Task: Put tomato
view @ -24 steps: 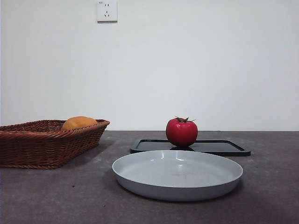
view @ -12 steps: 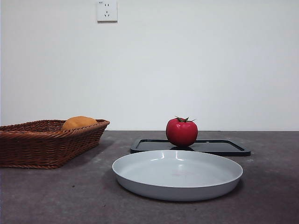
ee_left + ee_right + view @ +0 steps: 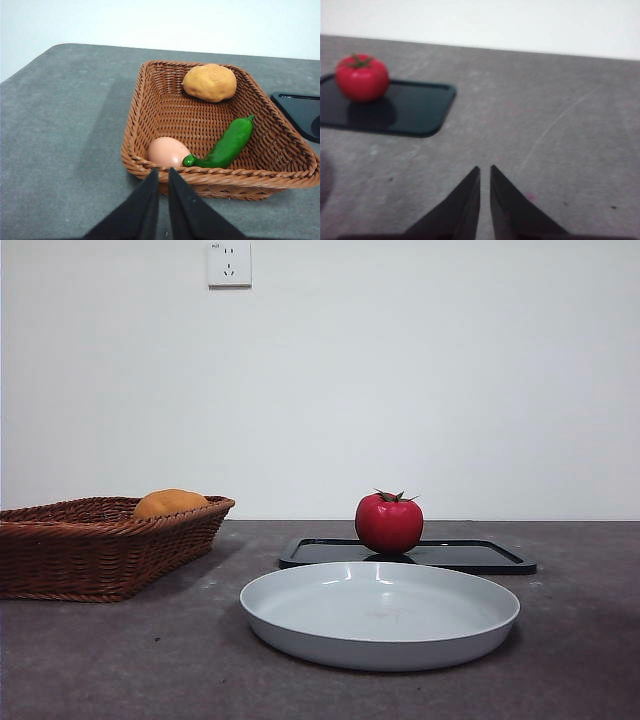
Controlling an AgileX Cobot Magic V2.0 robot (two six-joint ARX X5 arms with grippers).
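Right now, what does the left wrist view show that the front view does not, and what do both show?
Only the left wrist view shows the egg and the green pepper inside the basket, and the left gripper, jaws nearly shut, near the basket. Only the front view shows the tomato, the grey plate and the wall socket. Both show the basket, the orange bun in it, and the black tray.

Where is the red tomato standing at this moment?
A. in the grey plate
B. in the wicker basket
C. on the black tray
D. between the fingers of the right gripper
C: the tomato stands on the black tray, behind the grey plate, with no gripper touching it.
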